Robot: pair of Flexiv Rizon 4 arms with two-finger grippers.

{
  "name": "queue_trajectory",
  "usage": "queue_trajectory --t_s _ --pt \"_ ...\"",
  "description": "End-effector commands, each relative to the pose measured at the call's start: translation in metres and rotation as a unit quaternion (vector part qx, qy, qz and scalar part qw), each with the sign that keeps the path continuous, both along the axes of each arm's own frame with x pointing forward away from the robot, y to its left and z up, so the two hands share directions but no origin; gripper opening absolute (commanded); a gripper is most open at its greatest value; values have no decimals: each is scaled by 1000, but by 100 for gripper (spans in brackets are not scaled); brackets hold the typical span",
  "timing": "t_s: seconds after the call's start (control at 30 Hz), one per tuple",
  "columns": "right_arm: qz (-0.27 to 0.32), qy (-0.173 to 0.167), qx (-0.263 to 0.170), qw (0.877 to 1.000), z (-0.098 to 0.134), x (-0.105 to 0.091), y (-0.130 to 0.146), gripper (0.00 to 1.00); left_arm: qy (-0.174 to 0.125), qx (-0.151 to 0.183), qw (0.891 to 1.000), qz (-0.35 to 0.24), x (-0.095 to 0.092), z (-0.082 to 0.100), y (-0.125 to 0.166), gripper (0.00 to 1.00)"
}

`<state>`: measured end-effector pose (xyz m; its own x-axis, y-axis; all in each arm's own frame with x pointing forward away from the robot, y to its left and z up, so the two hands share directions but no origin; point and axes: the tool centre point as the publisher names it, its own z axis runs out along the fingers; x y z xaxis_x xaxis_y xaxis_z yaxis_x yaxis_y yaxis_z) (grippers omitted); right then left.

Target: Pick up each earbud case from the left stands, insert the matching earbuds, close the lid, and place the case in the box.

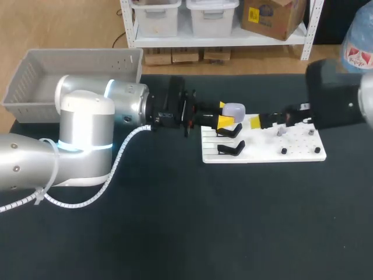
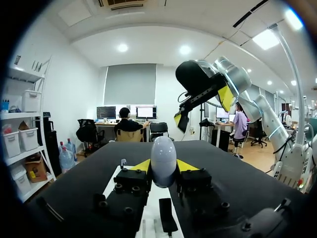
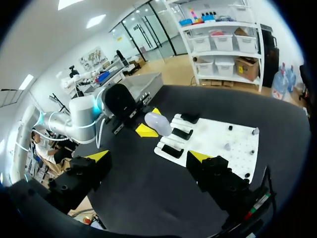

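A pale lavender earbud case (image 1: 233, 109) with its lid shut is held above the left end of the white board (image 1: 297, 154); my left gripper (image 1: 224, 116) is shut on it. In the left wrist view the case (image 2: 163, 161) sits upright between the two yellow fingertips (image 2: 140, 166). My right gripper (image 1: 258, 121) hangs just right of the case, open and holding nothing; in the left wrist view it shows above and to the right of the case (image 2: 203, 101). From the right wrist the case (image 3: 157, 123) lies ahead of that wide-open gripper (image 3: 147, 156). Small earbuds (image 3: 227, 146) stand on the board's right half.
Black stands (image 1: 231, 133) (image 1: 231, 149) sit on the board's left part, below the case. A grey perforated box (image 1: 35, 73) stands at the table's back left corner. Small pegs (image 1: 284, 150) dot the board's right side.
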<state>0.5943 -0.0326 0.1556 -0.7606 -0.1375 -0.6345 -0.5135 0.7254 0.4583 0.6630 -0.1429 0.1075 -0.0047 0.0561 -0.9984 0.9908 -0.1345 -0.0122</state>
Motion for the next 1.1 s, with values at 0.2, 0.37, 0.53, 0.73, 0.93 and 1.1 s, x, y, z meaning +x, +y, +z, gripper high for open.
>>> queue_trajectory --t_s 0.2,0.37,0.53,0.73,0.93,1.1 --pt "3 22 4 1000 -27 23 19 100 0 0 1000 0 0 0 0 0" --pt "1 30 4 1000 -35 33 25 100 0 0 1000 0 0 0 0 0" --pt "1 38 12 999 -42 41 27 100 0 0 1000 0 0 0 0 0" --pt "-3 46 14 999 -47 49 26 100 0 0 1000 0 0 0 0 0" --pt "-9 53 15 998 -52 57 23 100 0 0 1000 0 0 0 0 0" --pt "-11 56 17 998 -54 64 20 100 0 0 1000 0 0 0 0 0"
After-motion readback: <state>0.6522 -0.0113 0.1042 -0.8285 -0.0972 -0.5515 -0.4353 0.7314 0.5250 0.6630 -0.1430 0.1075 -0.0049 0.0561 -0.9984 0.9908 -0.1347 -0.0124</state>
